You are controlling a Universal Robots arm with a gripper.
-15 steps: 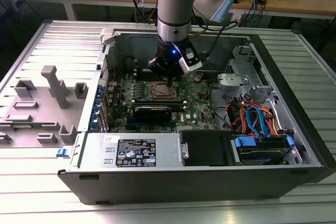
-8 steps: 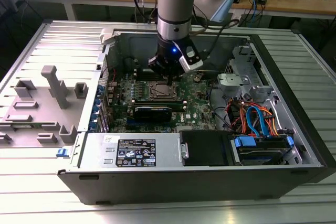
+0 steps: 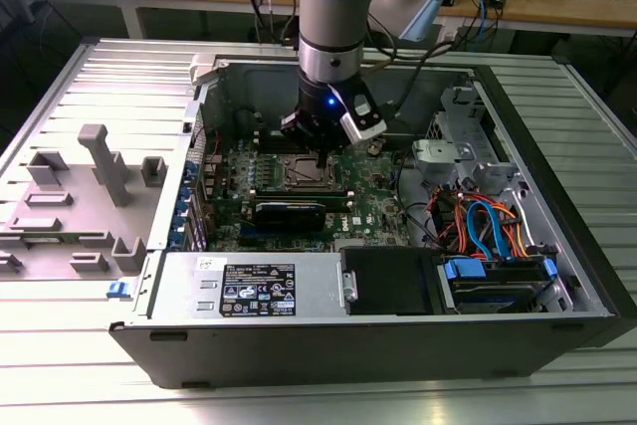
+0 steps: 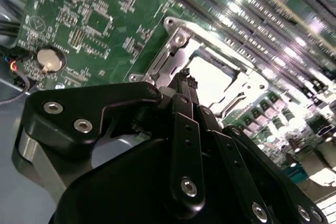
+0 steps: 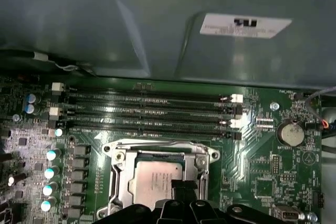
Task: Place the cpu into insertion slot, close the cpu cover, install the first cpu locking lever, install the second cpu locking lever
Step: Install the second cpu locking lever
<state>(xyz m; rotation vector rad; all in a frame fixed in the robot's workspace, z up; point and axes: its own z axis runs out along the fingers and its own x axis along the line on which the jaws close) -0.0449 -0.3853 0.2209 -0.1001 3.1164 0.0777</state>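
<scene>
The cpu (image 5: 152,182) lies flat in the insertion slot (image 5: 122,156) on the green board, its silvery top showing. The cpu cover (image 5: 157,153) lies down around it as a silver frame. In the exterior view, my gripper (image 3: 319,158) reaches down into the open computer case, right over the slot (image 3: 304,174). In both wrist views its black fingers meet at one point, shut, with nothing seen between them. That tip (image 5: 182,186) sits at one edge of the chip, by the cover frame. The second wrist view shows the tip (image 4: 184,75) just above the bright cpu (image 4: 210,80). I cannot tell how the locking levers stand.
Long black memory slots (image 5: 147,111) run beside the socket, near the grey case wall (image 5: 157,35). A coin battery (image 5: 289,134) and a row of capacitors (image 5: 51,171) flank it. The power supply (image 3: 254,291) and a drive cage with cables (image 3: 488,236) stand inside the case.
</scene>
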